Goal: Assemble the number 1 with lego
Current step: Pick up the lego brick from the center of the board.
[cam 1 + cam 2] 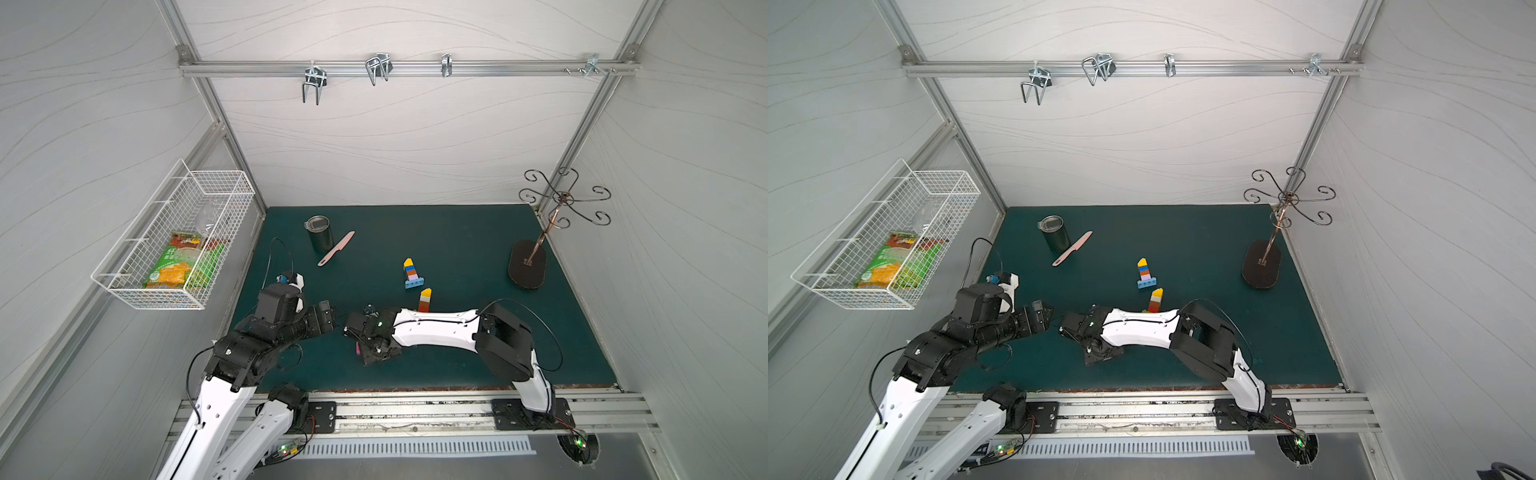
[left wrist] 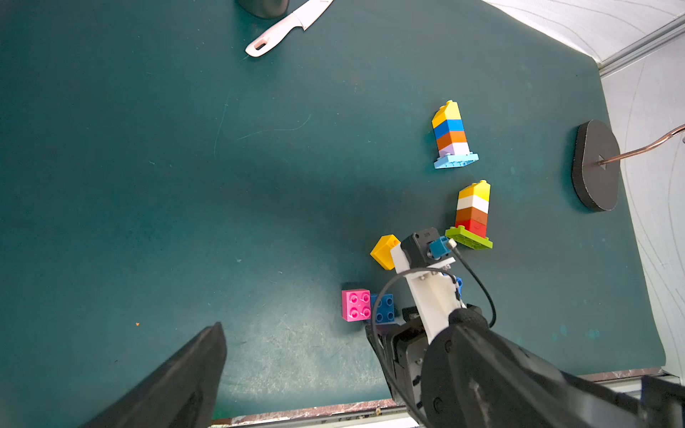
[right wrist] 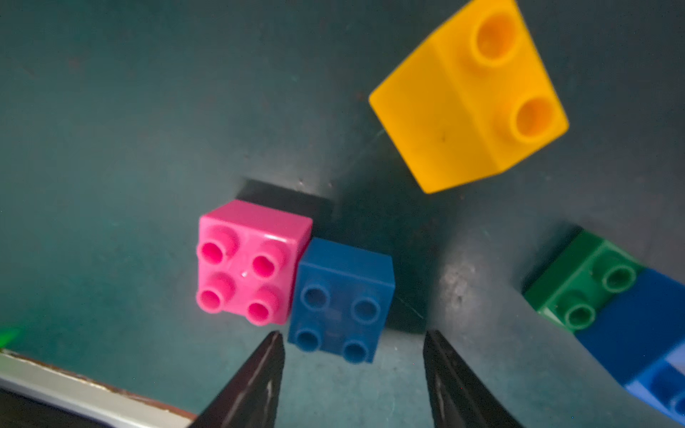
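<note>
Two upright lego stacks stand mid-table: one on a light blue base (image 1: 411,272) (image 2: 450,135), one on a lime base (image 1: 424,300) (image 2: 472,211). Loose lego lies nearer the front: a pink brick (image 3: 252,263) touching a blue brick (image 3: 341,300), a yellow sloped brick (image 3: 467,100), and a green brick (image 3: 585,292). My right gripper (image 3: 354,342) (image 1: 365,353) hangs open over the blue brick, whose near edge sits between the fingertips without touching them. My left gripper (image 1: 330,318) (image 2: 342,352) is open and empty, left of the right wrist.
At the back left stand a dark tumbler (image 1: 320,235) and a pink knife (image 1: 336,248). A metal hook stand (image 1: 528,264) is at the right. A wire basket (image 1: 174,237) hangs on the left wall. The table's front edge (image 2: 315,411) is close to the loose bricks.
</note>
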Controlling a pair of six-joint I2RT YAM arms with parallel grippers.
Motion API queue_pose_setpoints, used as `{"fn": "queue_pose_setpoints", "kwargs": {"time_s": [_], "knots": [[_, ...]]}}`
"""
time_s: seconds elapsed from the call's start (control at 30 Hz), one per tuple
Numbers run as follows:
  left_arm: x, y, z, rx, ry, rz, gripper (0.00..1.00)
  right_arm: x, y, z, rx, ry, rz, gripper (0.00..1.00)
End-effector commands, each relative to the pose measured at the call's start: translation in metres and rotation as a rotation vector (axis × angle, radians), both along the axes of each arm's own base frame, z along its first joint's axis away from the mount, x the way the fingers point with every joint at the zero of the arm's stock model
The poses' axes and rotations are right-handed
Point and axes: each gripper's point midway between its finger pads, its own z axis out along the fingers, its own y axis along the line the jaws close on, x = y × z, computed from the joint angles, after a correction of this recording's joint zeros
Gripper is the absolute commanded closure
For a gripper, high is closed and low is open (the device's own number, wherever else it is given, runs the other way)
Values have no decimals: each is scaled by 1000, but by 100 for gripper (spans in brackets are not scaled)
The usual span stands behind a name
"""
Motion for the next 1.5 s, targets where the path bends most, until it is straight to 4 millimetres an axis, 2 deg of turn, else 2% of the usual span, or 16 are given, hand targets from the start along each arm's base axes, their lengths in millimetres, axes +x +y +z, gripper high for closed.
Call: {"fn": "queue_pose_setpoints", "kwargs": {"time_s": [0.0, 0.43, 0.8, 0.97, 1.13, 1.3, 1.47], "knots": [[8, -2, 13, -13, -56, 0, 0, 9, -10, -7, -56, -4, -7, 41], [8, -2, 13, -13, -55, 0, 0, 20, -15, -13, -85, 6, -29, 50], [8, -2, 13, -13, -55, 1, 0, 31, -13, -12, -92, 9, 0, 46], [8, -2, 13, -13, -55, 0, 1, 31, -12, -13, -97, 10, 2, 50], [8, -1, 14, -13, -58, 2, 0, 31, -14, -14, -114, 11, 1, 63], [8, -1, 13, -13, -57, 2, 0, 29, -16, -7, -109, 7, 28, 77], [8, -1, 14, -13, -59, 3, 0, 23, -12, 23, -58, -24, 167, 89]]}}
